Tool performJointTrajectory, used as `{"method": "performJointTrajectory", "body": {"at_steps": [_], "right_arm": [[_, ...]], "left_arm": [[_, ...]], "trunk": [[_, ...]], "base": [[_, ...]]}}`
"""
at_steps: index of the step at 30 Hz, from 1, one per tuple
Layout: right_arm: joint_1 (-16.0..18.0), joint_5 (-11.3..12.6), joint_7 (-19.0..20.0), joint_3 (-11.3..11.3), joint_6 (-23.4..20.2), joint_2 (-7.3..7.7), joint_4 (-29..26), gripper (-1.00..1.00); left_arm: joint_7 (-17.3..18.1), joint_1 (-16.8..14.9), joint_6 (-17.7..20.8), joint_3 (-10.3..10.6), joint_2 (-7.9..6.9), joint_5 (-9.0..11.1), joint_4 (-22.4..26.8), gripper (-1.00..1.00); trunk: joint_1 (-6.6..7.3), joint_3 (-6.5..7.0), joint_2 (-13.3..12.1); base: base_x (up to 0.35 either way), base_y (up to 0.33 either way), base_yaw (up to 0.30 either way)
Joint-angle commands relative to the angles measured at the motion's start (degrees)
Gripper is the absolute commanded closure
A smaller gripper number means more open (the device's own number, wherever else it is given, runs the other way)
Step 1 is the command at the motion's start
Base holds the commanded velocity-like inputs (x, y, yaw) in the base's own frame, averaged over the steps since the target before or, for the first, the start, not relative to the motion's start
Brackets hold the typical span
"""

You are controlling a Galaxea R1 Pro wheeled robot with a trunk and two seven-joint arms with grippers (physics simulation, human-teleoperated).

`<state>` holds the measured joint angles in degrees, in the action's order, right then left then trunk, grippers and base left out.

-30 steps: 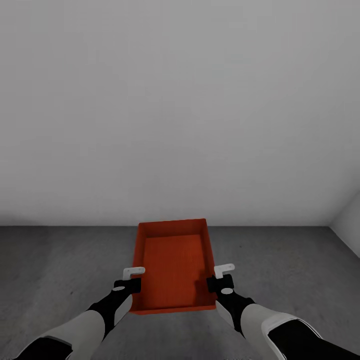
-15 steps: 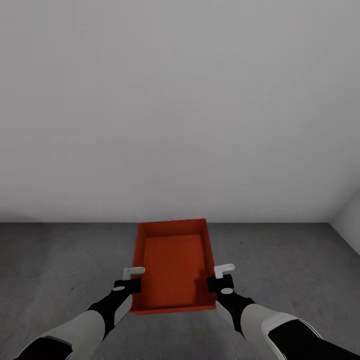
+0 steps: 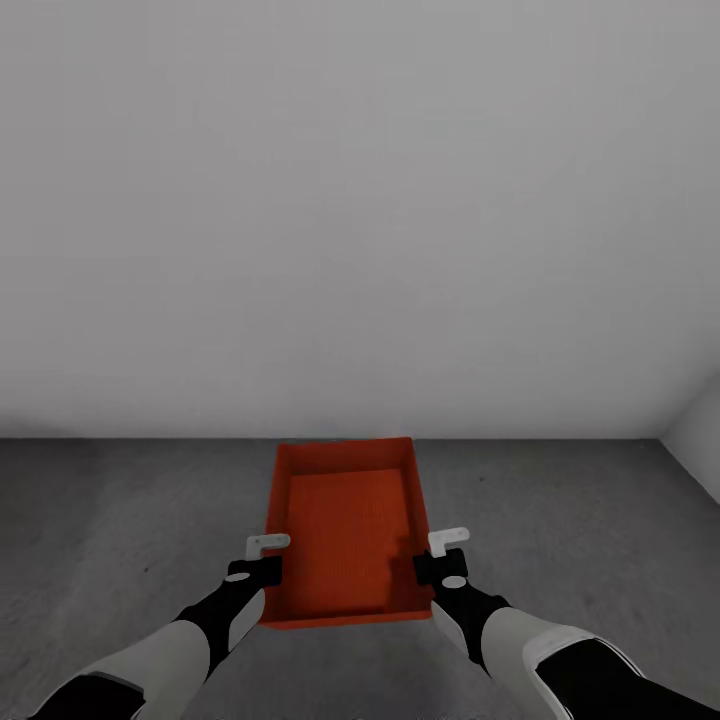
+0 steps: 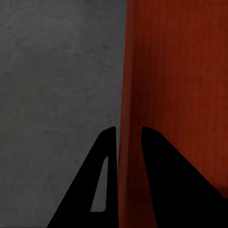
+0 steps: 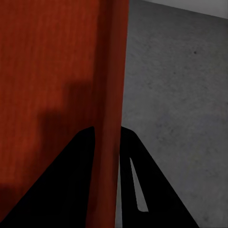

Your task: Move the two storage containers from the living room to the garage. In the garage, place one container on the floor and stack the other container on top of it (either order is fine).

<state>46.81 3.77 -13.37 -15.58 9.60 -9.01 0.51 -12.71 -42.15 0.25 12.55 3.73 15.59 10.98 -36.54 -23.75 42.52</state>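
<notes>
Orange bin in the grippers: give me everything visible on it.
The storage container is an orange-red, lidless rectangular bin with thin, plain plastic-looking walls and a finely ribbed bottom, empty inside. It sits level, long axis pointing away from the robot toward the pale grey wall, over the dark grey concrete floor; whether it rests on the floor cannot be told. The left tool straddles its left side wall, and the right tool straddles its right side wall, each with one finger inside and one outside.

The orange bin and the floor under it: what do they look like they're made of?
The storage container looks like thin matte plastic: uniform orange-red, faint fine ribbing, each side wall pinched between gripper fingers. The floor looks like rough bare concrete: dark grey, mottled, with small specks and no sheen.
</notes>
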Motion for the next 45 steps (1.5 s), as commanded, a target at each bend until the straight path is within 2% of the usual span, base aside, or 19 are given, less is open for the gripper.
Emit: {"method": "performJointTrajectory", "body": {"at_steps": [1, 19, 45], "right_arm": [[0.0, 1.3, -0.2, 0.5, 0.2, -0.83, 0.3, 1.0], [0.0, 1.2, -0.2, 0.5, 0.3, -0.79, 0.3, 1.0], [0.0, 1.3, -0.1, 0.5, 0.2, -0.65, 0.3, 1.0]], "left_arm": [[-0.5, 0.0, 0.0, -0.7, 0.05, -0.4, 2.1, 1.0], [-0.5, 0.0, 0.0, -0.7, 0.05, -0.4, 2.1, 1.0], [-0.5, 0.0, 0.0, -0.7, 0.05, -0.4, 2.1, 1.0]], "trunk": [[-0.01, -0.16, 0.1], [-0.01, -1.71, 0.1], [-0.01, -1.79, 0.1]], "base": [[0.0, 0.0, 0.0], [0.0, 0.0, 0.0], [0.0, 0.0, 0.0]]}}
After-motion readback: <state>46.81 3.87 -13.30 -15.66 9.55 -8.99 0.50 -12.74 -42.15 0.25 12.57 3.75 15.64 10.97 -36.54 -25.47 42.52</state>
